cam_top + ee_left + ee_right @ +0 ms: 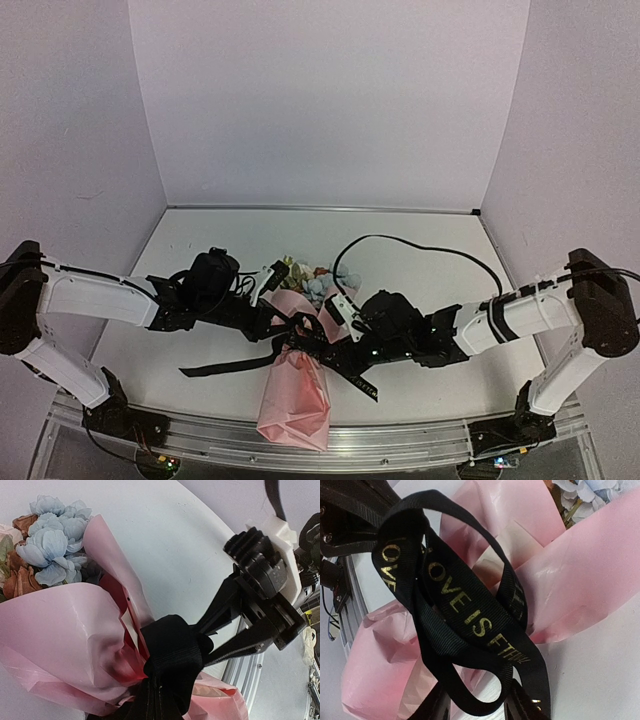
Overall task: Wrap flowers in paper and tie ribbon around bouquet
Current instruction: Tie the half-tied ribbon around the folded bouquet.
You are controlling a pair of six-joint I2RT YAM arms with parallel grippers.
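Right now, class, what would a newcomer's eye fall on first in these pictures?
The bouquet, a pink cone lying at the near middle of the table, catches the eye first. Around its neck sits the black ribbon with gold lettering, and pale blue flowers poke from its far end.

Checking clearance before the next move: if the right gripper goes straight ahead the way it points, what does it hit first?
The ribbon: its loops lie directly ahead of the right gripper, one hanging between the jaws. The paper seems just behind; depth unclear.
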